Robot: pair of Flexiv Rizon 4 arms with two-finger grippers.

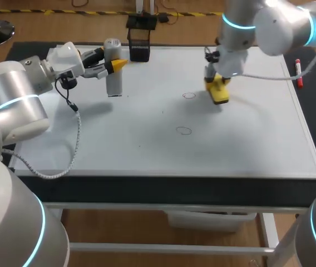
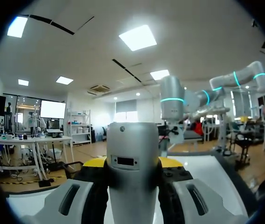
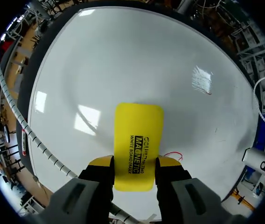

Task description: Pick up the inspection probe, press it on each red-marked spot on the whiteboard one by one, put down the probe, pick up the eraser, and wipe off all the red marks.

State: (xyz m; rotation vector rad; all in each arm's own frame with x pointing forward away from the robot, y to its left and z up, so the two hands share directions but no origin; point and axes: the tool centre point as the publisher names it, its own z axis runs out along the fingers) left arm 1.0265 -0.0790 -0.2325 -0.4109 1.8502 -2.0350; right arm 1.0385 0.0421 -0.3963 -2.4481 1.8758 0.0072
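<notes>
Whiteboard (image 1: pixel 247 150) x1. Red marks x2 (image 1: pixel 188 95) (image 1: pixel 184 130). Yellow eraser (image 1: pixel 220 92) x1. Probe (image 1: pixel 113 75) x1. Red marker (image 1: pixel 298 72) x1. Blk holder (image 1: pixel 139 45) x1.

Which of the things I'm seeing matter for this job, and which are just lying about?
Job: probe in the left end effector; eraser in the right end effector; two red marks; whiteboard.
Lying about: black holder; red marker.

Worktop (image 1: pixel 174 186): dark surface, largely covered by a whiteboard (image 1: pixel 147 150) lying flat. On the whiteboard: far red mark (image 1: pixel 188 95), near red mark (image 1: pixel 184 130), black mesh holder (image 1: pixel 139 45) upright at far edge. Red marker (image 1: pixel 298 72) lies by the right edge.
</notes>
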